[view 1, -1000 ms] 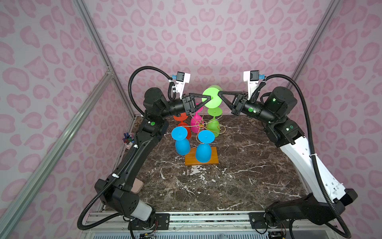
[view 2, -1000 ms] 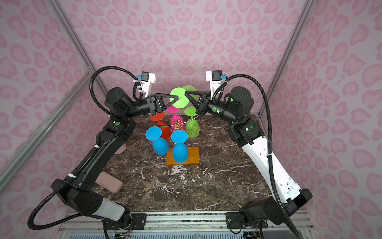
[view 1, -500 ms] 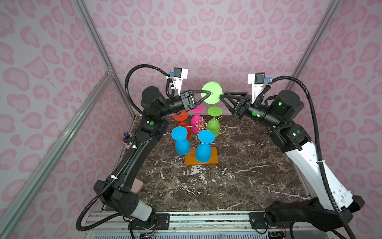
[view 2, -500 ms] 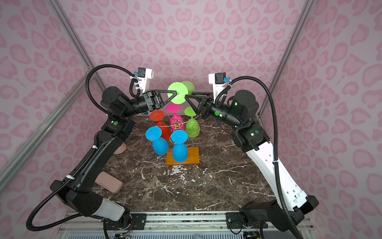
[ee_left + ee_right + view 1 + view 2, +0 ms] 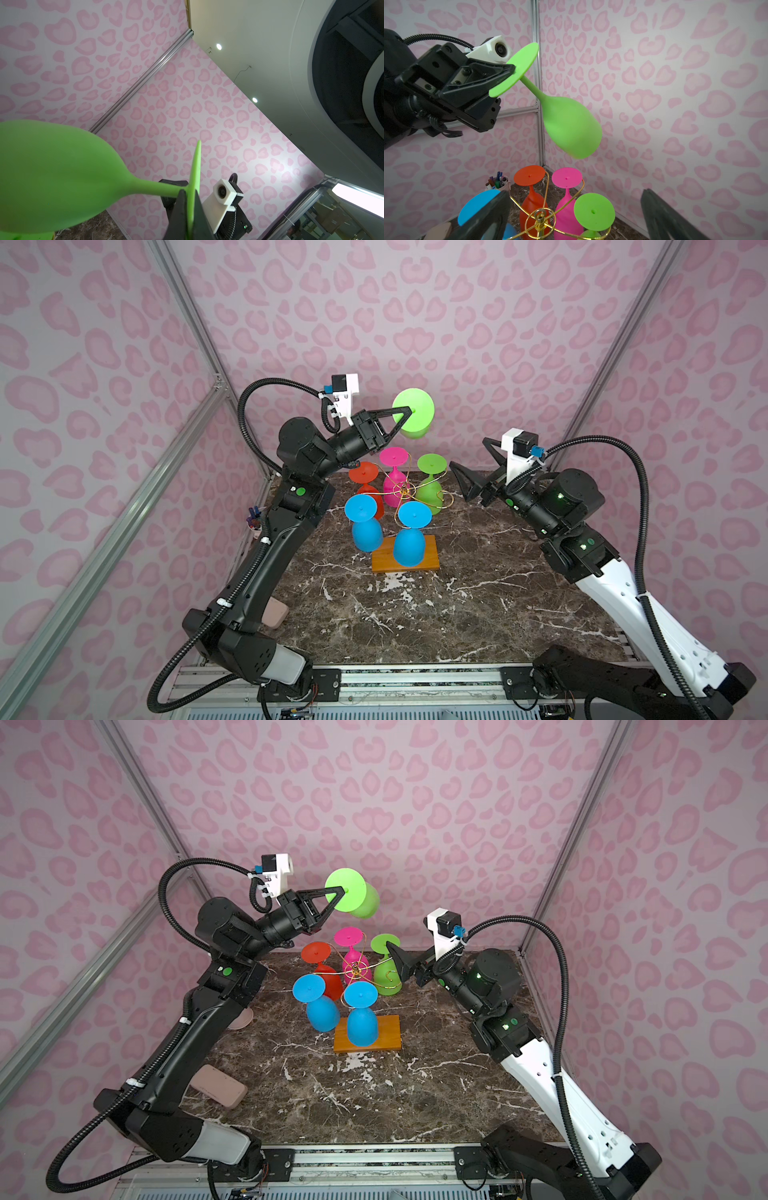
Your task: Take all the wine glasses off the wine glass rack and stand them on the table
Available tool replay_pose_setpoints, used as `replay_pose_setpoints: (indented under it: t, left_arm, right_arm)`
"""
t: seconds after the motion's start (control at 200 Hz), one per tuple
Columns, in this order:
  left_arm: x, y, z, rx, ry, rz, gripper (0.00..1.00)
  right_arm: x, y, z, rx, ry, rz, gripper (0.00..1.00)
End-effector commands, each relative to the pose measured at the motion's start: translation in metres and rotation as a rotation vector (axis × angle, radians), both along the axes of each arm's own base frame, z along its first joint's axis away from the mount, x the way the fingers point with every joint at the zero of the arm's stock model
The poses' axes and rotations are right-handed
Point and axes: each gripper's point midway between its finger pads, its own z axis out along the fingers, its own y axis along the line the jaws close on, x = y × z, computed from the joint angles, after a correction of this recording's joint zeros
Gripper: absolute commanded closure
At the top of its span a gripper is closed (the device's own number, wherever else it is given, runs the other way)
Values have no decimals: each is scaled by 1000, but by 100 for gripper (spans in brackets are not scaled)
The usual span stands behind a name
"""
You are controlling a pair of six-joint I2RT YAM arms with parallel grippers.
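Grip, top views: left end effector [image 5: 409, 409] is clamped on the foot disc of the lime wine glass [image 5: 420, 419]. The glass is off the wine glass rack [image 5: 404, 490], tilted in the air above the rack's far side, over the far edge of the surface [image 5: 478, 614].
Rack, top views: stands toward the far edge, about midway across. Five hang on it bowl-down: two blue glasses [image 5: 360, 510], orange glass [image 5: 363, 473], pink glass [image 5: 394, 457], lime rack glass [image 5: 387, 977].
Free arm, top views: right end effector [image 5: 466, 452] is spread wide and empty, just beside the lime rack glass.
Risk, top views: a drop would land on the hung glasses. A careless right-arm swing could knock the nearest one off its wire arm.
Grip, left wrist view: fingers [image 5: 180, 207] pinch only the thin foot where the stem meets it. The bowl [image 5: 52, 176] juts out sideways, unsupported.
Risk, left wrist view: a bowl-heavy load on a flat pinch. I judge it could pivot or slide out under a quick move.
Scene, right wrist view: the held glass slants bowl-down above the orange and pink feet. The right arm's own fingers stand far apart with nothing gripped.
Risk, right wrist view: lowering before carrying it sideways would strike those feet or snag a gold arm.
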Motion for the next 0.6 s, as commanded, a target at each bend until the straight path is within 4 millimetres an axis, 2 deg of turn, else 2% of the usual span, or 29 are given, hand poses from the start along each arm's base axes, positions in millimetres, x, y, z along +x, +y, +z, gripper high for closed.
replay_pose_setpoints:
  t: [0.0, 0.39, 0.595]
  left_arm:
    - [0, 6, 14, -67, 1, 14, 97]
    - [6, 11, 12, -124, 67, 21, 97]
    - [3, 10, 14, -144, 87, -8, 97]
  right_arm:
    - [1, 4, 28, -7, -201, -51, 1]
    - [36, 53, 31, -48, -267, 8, 1]
    - [53, 73, 21, -62, -255, 36, 1]
